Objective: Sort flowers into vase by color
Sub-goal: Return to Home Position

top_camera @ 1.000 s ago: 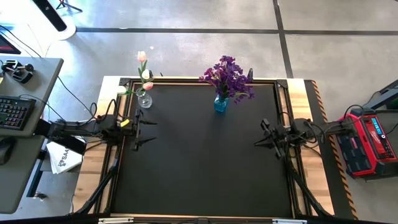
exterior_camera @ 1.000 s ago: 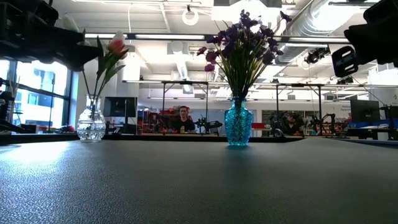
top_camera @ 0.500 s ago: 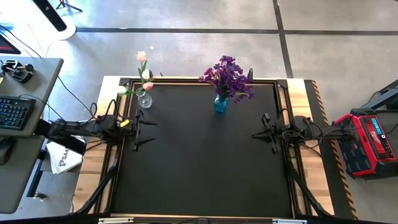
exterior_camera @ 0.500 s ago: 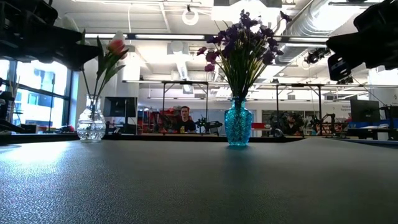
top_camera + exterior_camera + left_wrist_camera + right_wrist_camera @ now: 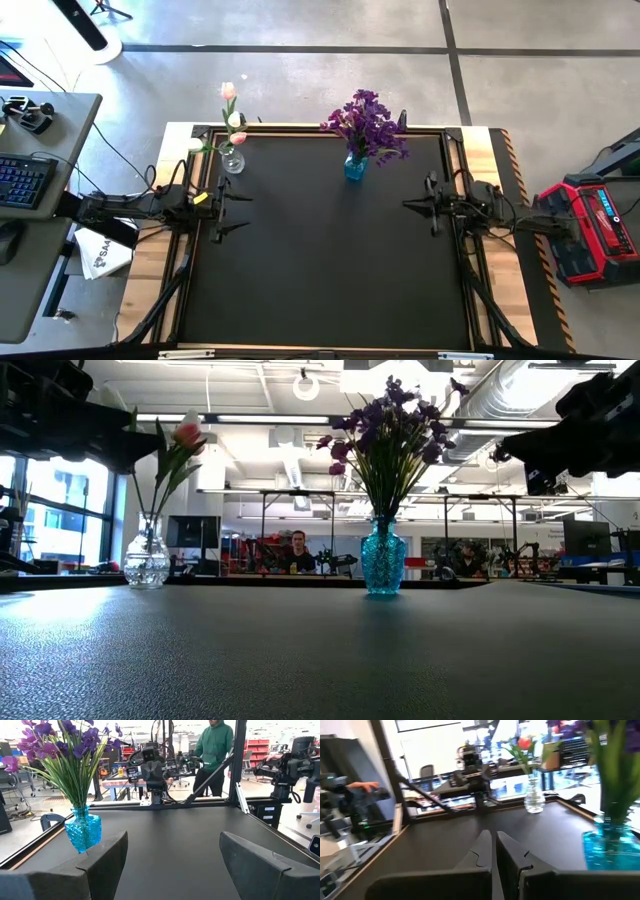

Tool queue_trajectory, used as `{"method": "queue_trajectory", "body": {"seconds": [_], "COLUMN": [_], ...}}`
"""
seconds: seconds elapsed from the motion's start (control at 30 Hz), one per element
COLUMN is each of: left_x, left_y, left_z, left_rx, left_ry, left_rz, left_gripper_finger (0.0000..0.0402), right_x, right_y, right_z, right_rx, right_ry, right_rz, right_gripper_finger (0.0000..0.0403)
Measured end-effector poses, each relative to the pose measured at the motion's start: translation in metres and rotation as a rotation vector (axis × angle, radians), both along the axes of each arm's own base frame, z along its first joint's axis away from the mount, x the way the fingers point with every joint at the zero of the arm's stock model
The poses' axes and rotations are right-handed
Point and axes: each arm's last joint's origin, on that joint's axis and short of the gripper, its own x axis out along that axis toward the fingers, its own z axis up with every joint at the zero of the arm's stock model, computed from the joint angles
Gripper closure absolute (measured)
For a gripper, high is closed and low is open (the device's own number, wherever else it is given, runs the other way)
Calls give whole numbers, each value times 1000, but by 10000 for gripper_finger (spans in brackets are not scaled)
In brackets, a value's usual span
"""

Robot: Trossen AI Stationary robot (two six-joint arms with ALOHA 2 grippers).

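Note:
Purple flowers (image 5: 366,125) stand with their stems in a blue vase (image 5: 354,167) at the middle of the table's far edge. At the far left corner, a clear glass vase (image 5: 233,160) holds a pink tulip (image 5: 187,433) and white tulips (image 5: 234,119). My left gripper (image 5: 240,212) waits level and open at the left edge, nothing between its fingers (image 5: 107,857). My right gripper (image 5: 408,205) is level and shut at the right edge, holding nothing, with its tips (image 5: 493,850) toward the left arm and the clear vase (image 5: 534,800).
The black mat (image 5: 330,270) spreads bare between the two arms. A red case (image 5: 592,225) sits on the floor right of the table, and a desk with a keyboard (image 5: 22,180) stands to its left. A person in green (image 5: 216,745) stands beyond the table.
My right gripper has swung toward the table's far edge, staying level and shut. It pointed slantwise toward the near left before; now it points straight across at the left arm. The left arm and both vases have kept still.

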Motion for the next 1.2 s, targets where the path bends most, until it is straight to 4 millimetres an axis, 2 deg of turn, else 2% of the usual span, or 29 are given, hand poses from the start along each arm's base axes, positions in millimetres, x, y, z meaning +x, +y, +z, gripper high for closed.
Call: {"method": "queue_trajectory", "body": {"seconds": [0.3,1.2], "left_x": [0,0], "left_y": [0,0], "left_z": [0,0], "left_rx": [0,0], "left_ry": [0,0], "left_rz": [0,0], "left_gripper_finger": [101,101], "right_x": [-1,-1], "right_y": [-9,-9], "right_z": [0,-1], "right_rx": [3,4], "right_ry": [5,11], "right_rz": [-114,-114], "right_gripper_finger": [402,402]}}
